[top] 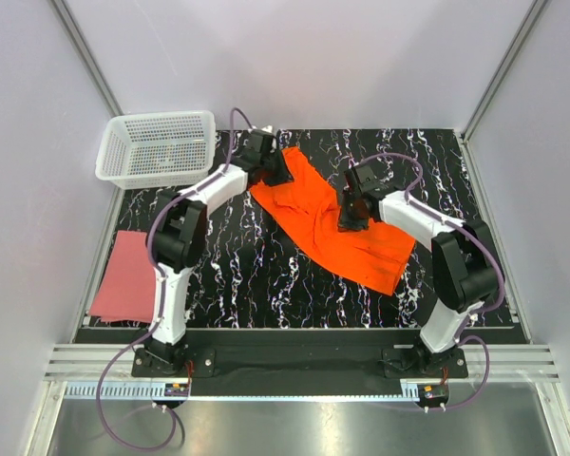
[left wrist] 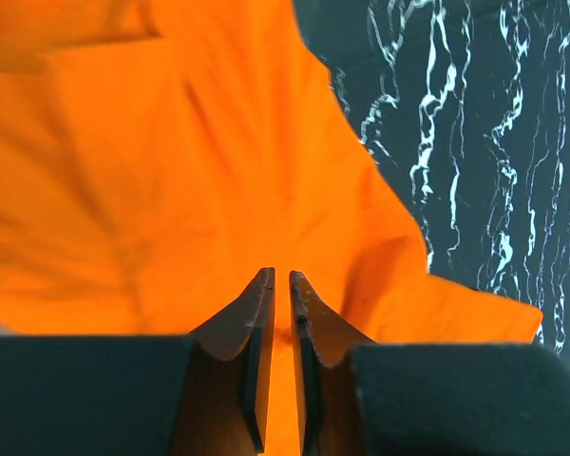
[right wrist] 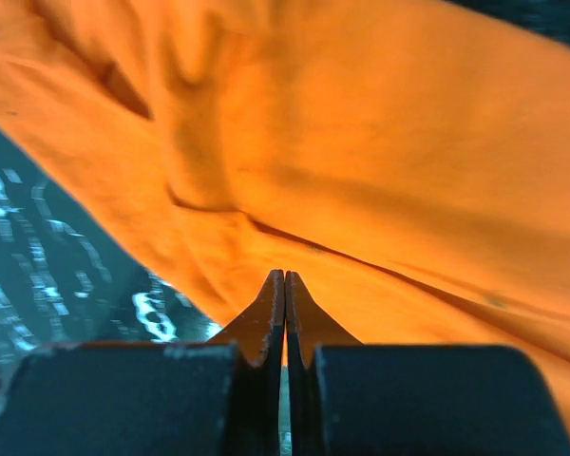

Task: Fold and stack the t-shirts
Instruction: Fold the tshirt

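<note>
The orange t-shirt (top: pixel 309 204) lies rumpled and diagonal on the black marbled mat, running from the back middle toward the front right. My left gripper (top: pixel 269 174) sits at its back-left corner. In the left wrist view the jaws (left wrist: pixel 282 275) are nearly closed, with orange cloth (left wrist: pixel 171 171) in the narrow gap. My right gripper (top: pixel 350 220) sits over the shirt's middle near its right edge. In the right wrist view its jaws (right wrist: pixel 285 275) are pressed together above the orange cloth (right wrist: pixel 380 142). The pink-red t-shirt (top: pixel 123 275) lies folded flat at the left.
A white mesh basket (top: pixel 104 161) stands at the back left corner, beside the left arm. The black marbled mat (top: pixel 256 266) covers the table. Grey walls close in the back and both sides. The pink-red shirt lies just inside the mat's left edge.
</note>
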